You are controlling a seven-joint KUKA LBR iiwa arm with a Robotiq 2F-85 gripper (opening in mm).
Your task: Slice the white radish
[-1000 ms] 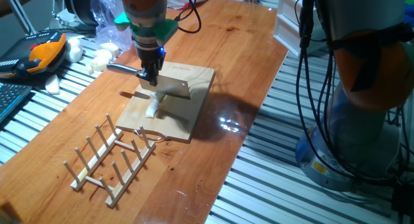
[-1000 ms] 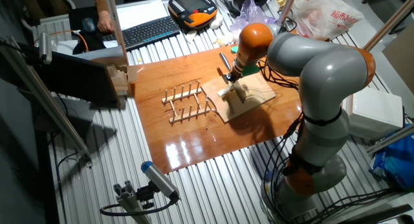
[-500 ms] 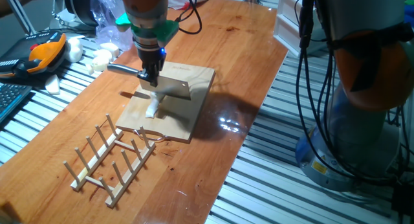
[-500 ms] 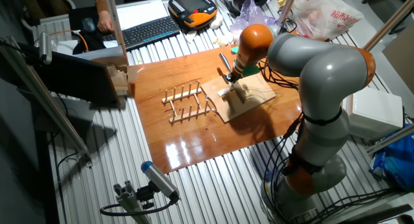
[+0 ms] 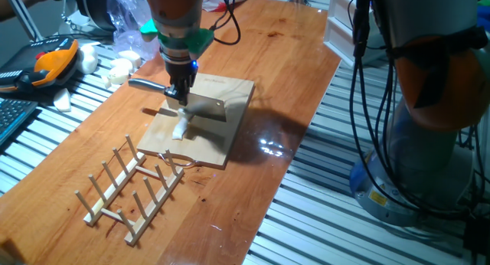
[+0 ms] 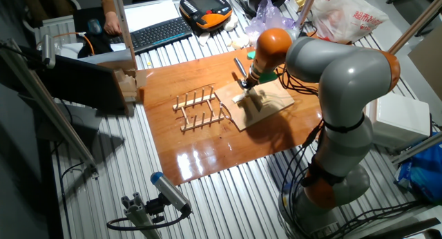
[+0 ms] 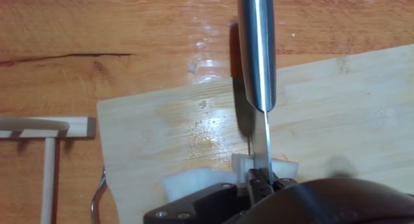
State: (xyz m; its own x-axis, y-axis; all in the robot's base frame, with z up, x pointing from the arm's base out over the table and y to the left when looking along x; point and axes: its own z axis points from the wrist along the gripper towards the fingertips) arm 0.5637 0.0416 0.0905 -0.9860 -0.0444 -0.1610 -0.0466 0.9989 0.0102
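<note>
My gripper point(image 5: 178, 95) is shut on a knife point(image 5: 200, 106) with a steel handle point(image 5: 145, 83) that sticks out to the left. The blade stands edge-down over the wooden cutting board point(image 5: 218, 139). The white radish point(image 5: 180, 127), a small creamy chunk, lies on the board right under the blade. In the hand view the knife point(image 7: 257, 56) runs up the middle, its thin edge meets the radish point(image 7: 194, 180), and pale pieces show on both sides of the blade. My fingertips show there, pinching the blade. The other fixed view shows the gripper point(image 6: 250, 83) over the board point(image 6: 268, 104).
A wooden dish rack point(image 5: 130, 190) stands just in front of the board; its end also shows in the hand view point(image 7: 44, 128). White lumps point(image 5: 119, 68), a plastic bag point(image 5: 126, 24) and an orange pendant point(image 5: 50, 64) lie at the back left. The table edge runs along the right.
The gripper and knife have shifted very slightly down toward the board. The radish and the board have not moved.
</note>
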